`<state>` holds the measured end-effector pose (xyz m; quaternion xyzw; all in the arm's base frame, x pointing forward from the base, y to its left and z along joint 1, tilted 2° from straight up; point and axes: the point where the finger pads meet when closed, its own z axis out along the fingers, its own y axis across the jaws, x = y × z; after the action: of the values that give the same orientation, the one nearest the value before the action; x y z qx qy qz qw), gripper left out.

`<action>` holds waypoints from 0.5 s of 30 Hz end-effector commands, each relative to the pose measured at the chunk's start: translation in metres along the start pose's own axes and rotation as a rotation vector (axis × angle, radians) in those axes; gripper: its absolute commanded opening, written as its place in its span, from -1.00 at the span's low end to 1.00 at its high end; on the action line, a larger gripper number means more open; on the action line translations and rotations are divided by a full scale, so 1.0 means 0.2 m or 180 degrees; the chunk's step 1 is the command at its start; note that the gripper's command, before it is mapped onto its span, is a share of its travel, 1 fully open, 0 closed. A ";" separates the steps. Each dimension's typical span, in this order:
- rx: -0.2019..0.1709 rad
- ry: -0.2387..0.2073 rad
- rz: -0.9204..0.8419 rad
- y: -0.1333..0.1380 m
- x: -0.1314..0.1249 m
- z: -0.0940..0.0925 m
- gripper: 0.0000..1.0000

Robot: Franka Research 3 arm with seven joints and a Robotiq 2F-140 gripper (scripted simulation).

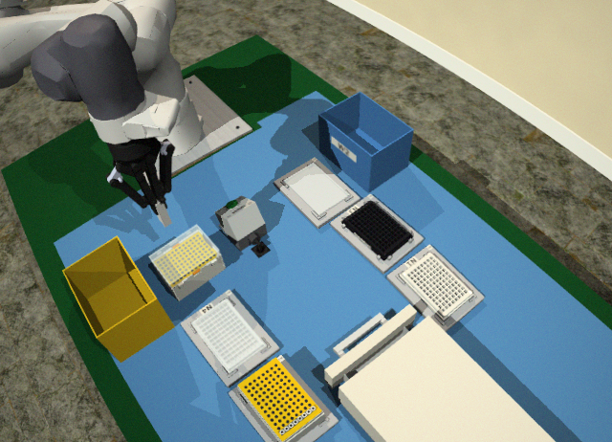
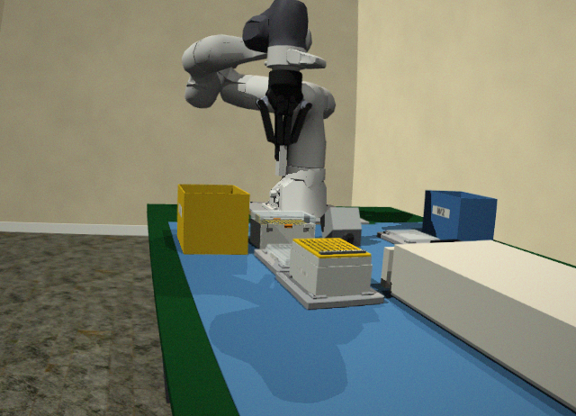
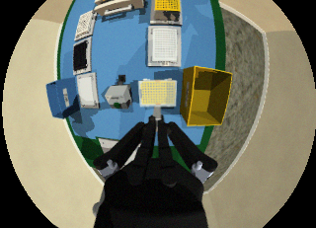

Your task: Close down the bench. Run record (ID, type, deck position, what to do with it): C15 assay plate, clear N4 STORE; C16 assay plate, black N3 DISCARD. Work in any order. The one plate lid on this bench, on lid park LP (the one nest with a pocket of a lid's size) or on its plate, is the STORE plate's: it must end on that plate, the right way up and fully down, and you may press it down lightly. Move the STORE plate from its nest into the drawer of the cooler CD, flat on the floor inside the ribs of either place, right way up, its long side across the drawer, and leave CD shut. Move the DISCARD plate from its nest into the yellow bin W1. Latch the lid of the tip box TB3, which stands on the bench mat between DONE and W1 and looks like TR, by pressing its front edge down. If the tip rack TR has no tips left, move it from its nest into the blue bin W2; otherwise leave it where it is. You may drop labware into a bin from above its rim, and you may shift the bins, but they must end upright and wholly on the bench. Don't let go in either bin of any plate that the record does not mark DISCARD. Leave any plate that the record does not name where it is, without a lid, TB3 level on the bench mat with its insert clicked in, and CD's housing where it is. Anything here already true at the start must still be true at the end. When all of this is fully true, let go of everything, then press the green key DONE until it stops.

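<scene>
My gripper is shut with nothing in it. It hangs well above the far edge of the tip box TB3, a grey box with a yellow insert under a clear lid. I cannot tell whether the lid is latched. The clear plate lies in N4 without a lid. The black plate lies in N3. The lid lies on the lid park. The tip rack TR shows a row of white tips at its near edge.
The yellow bin W1 stands left of TB3 and the green DONE key sits on its grey housing to the right. The blue bin W2, a white plate and the cooler CD are farther off. CD's drawer front looks shut.
</scene>
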<state>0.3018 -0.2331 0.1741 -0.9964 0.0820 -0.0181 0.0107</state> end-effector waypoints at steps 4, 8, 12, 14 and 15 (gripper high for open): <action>0.0005 -0.0024 -0.0024 0.00 -0.01 0.00 -1.00; 0.0005 -0.0024 -0.0024 0.00 -0.01 0.00 -1.00; 0.0005 -0.0024 -0.0024 0.00 -0.01 0.00 -1.00; 0.0005 -0.0024 0.0135 -0.02 0.03 0.00 0.73; 0.0005 -0.0024 0.0135 -0.03 0.05 0.00 0.73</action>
<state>0.3039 -0.2328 0.1741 -0.9962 0.0849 -0.0141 0.0102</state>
